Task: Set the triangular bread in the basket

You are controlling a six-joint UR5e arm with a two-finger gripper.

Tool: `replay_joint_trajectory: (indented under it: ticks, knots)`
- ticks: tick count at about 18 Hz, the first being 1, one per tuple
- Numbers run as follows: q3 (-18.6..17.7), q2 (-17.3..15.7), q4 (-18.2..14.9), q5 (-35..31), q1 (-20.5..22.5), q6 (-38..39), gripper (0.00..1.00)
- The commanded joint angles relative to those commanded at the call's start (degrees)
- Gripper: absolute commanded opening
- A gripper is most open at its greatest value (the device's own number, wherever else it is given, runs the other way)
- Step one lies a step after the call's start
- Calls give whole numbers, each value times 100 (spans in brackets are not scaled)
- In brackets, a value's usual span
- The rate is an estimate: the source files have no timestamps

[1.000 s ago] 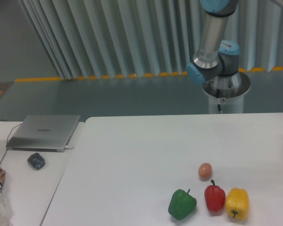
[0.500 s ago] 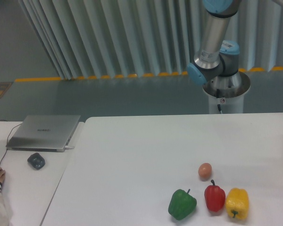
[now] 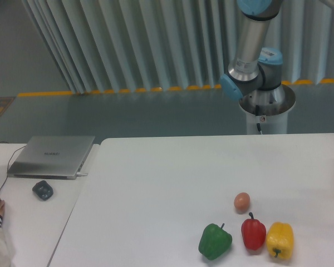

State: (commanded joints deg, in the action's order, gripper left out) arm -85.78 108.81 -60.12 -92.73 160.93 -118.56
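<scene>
Arm (image 3: 250, 50) is standing behind the white table (image 3: 156, 183); gripper is sitting out of frame, so jaw state can't be told. Triangular bread and basket aren't showing in view. Brown egg (image 3: 242, 202), green pepper (image 3: 215, 241), red pepper (image 3: 253, 233), yellow pepper (image 3: 280, 240) are sitting near the front edge. Closed laptop (image 3: 51, 156) is lying at left.

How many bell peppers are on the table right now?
3, in a row near the front edge of the white table: green pepper on the left, red pepper in the middle, yellow pepper on the right. More may lie outside the frame.
</scene>
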Motion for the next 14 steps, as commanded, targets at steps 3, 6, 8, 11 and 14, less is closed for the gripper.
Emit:
replay_joint_trajectory:
  ticks: [3,6,8,11,14]
  knots:
    - [-44,-53,-44,465,-35,9,100]
    - [-123,-97,-79,642,-210,79,100]
    - [-176,-140,-88,625,-325,210,100]
    - [-193,-176,-211,598,-466,422,100]
    - [-202,-211,-403,581,-668,457,100]
